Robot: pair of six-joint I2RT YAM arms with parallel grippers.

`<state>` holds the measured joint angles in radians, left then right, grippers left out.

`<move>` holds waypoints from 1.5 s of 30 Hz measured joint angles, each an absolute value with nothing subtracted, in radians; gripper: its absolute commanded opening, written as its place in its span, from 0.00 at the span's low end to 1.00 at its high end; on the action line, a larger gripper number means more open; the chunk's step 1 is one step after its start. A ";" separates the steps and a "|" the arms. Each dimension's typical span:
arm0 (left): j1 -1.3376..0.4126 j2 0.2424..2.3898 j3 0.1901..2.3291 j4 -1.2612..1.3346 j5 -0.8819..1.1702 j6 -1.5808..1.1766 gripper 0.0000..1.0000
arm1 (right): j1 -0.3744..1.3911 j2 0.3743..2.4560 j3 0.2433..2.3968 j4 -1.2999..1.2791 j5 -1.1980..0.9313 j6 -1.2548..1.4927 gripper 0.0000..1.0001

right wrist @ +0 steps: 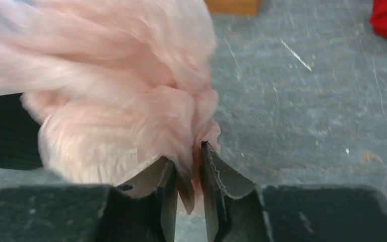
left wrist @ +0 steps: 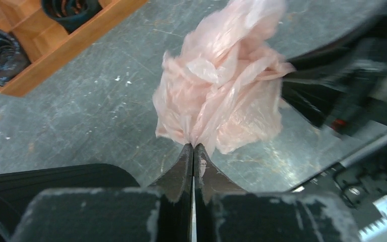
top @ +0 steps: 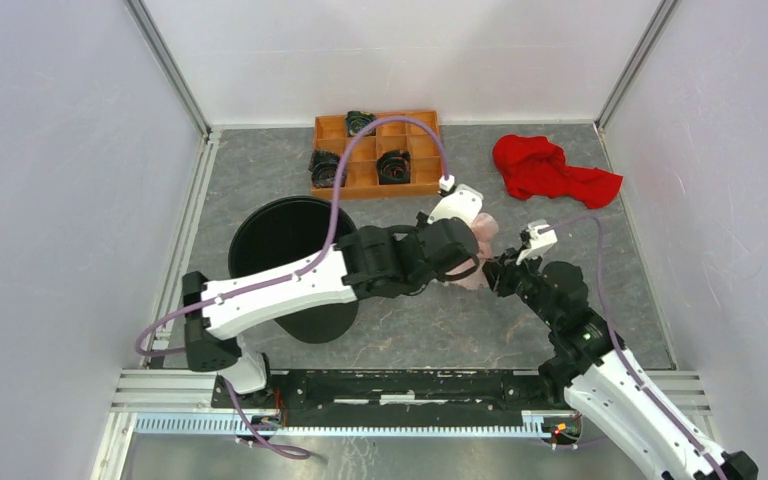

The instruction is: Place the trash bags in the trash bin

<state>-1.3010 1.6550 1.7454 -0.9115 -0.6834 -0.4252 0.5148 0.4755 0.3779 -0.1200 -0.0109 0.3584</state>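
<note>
Trash bag (left wrist: 221, 85) pinched in closed left hand (left wrist: 193, 147); right hand (right wrist: 187, 154) slightly parted around its fold.

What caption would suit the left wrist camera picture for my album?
The left gripper pinches a crumpled pink trash bag over the grey table, an orange tray beyond.

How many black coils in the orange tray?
3, all in the orange tray: black coil back row, another front-left corner, third front row further right. None seems hidden.
</note>
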 measured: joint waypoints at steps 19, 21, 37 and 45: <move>-1.049 1.410 1.617 -0.749 -0.226 -0.488 0.02 | 0.515 0.574 0.580 -0.407 0.051 0.190 0.79; -1.049 1.426 1.618 -0.733 -0.200 -0.497 0.02 | 0.514 0.569 0.641 -0.407 -0.009 0.163 0.80; -1.045 1.459 1.625 -0.672 0.107 -0.372 0.02 | 0.514 0.543 0.613 -0.027 -0.543 -0.190 0.82; -1.045 1.445 1.625 -0.669 0.226 -0.337 0.02 | 0.515 0.680 0.591 0.079 -0.799 -0.167 0.32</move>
<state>-1.0447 1.4448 1.6245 -0.6689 0.2264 -0.3374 0.5148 0.6804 0.5907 0.0792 -0.7994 -0.1665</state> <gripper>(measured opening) 0.032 0.528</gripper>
